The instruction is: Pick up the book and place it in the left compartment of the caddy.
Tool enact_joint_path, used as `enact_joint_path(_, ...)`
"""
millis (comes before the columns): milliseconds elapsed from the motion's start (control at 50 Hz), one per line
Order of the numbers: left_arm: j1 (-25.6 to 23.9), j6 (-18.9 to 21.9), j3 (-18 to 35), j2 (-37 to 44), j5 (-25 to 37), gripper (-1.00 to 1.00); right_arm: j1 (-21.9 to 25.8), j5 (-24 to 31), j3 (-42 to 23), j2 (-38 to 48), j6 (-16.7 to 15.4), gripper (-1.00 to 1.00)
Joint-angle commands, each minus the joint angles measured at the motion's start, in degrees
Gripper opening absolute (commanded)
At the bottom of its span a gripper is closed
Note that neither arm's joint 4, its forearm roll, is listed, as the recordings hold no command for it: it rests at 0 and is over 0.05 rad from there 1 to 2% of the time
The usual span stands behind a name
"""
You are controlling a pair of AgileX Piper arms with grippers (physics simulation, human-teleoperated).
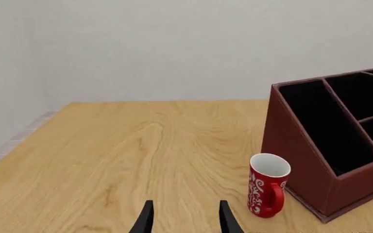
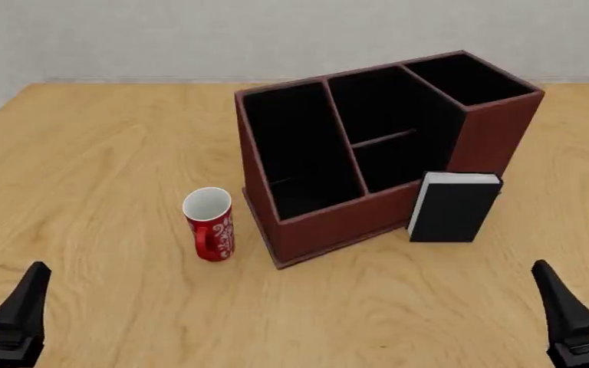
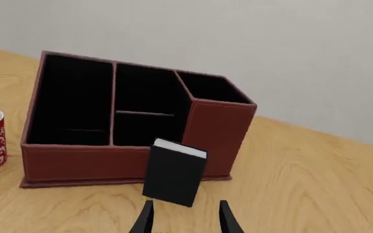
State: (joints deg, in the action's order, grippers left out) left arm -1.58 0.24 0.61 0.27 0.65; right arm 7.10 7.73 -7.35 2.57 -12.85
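The book (image 2: 453,208), black with white page edges on top, stands upright on the table against the front of the caddy (image 2: 320,226), near its right end. The caddy is a red-brown box with a black inside. Its left compartment (image 2: 300,153) is the largest section and holds nothing. My right gripper (image 2: 588,287) hovers open near the table's front right, and the right wrist view shows the book (image 3: 173,175) just ahead of its fingers (image 3: 146,216). At the front left, my left gripper (image 2: 0,290) is open with nothing between its fingers.
A red mug (image 2: 209,224) with a white pattern stands just left of the caddy's front left corner; the left wrist view shows the mug (image 1: 267,187) beside the caddy (image 1: 303,150). A pale wall runs behind the wooden table (image 2: 110,153).
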Motion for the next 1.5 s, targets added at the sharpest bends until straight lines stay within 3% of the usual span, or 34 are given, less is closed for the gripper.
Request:
enact_joint_path(20, -1.4, -0.5, 0.2, -0.3, 0.0, 1.0, 4.9, 6.6, -7.3, 6.9, -10.5, 1.0)
enact_joint_path(280, -1.8, -0.5, 1.0, -0.2, 0.1, 1.0, 6.7, 11.6, -12.5, 19.7, -17.8, 1.0)
enact_joint_path(340, -1.8, -0.7, 1.6, -0.2, 0.2, 1.0, 5.9, 12.7, -13.9, 22.6, -20.4, 1.0)
enact_joint_path(420, -1.9, -0.8, 1.8, -0.2, 0.4, 1.0, 6.3, 14.5, -15.7, 25.1, -20.9, 1.0)
enact_joint_path(600, -1.6, -1.0, 1.7, -0.2, 0.2, 1.0, 4.6, 21.1, -23.2, 31.4, -27.1, 1.0)
enact_joint_path(820, -1.8, -1.1, 2.5, -0.2, 0.5, 1.0, 4.6, 26.9, -27.7, 35.7, -30.8, 1.0)
enact_joint_path(840, -1.9, -1.0, 2.5, -0.3, 0.5, 1.0, 3.5, 29.8, -30.6, 37.3, -35.8, 1.0)
enact_joint_path(920, -2.0, -0.9, 2.5, -0.3, 0.3, 1.0, 2.6, 30.7, -30.9, 38.1, -38.4, 1.0)
enact_joint_path(1140, -2.1, -0.7, 2.9, -0.3, 0.3, 1.0, 1.1, 33.3, -32.5, 40.2, -41.6, 1.0)
enact_joint_path(1160, -2.1, -0.8, 2.9, -0.3, 0.3, 1.0, 0.6, 33.7, -31.8, 40.1, -43.2, 1.0)
enact_joint_path(1340, -2.1, -0.8, 3.1, -0.3, 0.4, 1.0, -2.4, 33.8, -33.8, 42.8, -47.5, 1.0)
enact_joint_path(1460, -2.4, -1.1, 3.6, -0.3, 0.7, 1.0, -2.5, 34.8, -36.0, 44.5, -48.0, 1.0)
enact_joint_path(1480, -2.7, -1.1, 4.4, -0.3, 1.1, 1.0, -5.5, 33.0, -36.7, 47.7, -51.9, 1.0)
enact_joint_path(1500, -2.7, -1.1, 4.4, -0.3, 1.1, 1.0, -5.3, 33.1, -37.2, 48.1, -51.6, 1.0)
